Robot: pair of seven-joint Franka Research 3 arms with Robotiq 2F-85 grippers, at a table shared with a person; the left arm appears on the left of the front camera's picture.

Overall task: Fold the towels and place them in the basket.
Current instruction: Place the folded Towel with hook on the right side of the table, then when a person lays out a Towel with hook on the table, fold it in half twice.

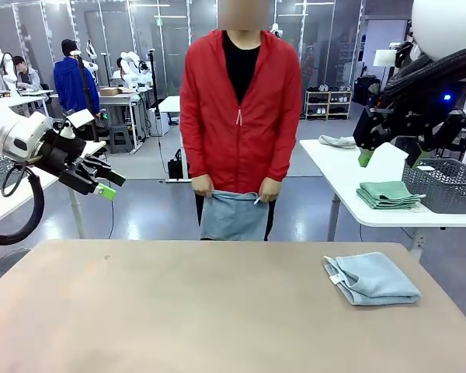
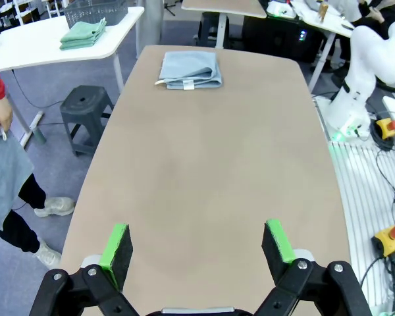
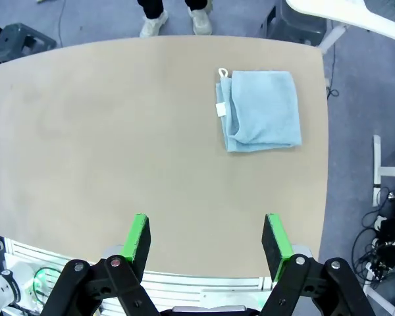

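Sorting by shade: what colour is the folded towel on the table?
Pale blue folded terry towel; clearest in right wrist view.

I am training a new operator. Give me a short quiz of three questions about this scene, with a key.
1. Are the left gripper and the right gripper open or shut?
2. True or false: the folded towel lies at the robot's left.
3. What holds the hanging towel? A) the left gripper B) the person's hands C) the right gripper
Key: 1 both open; 2 false; 3 B.
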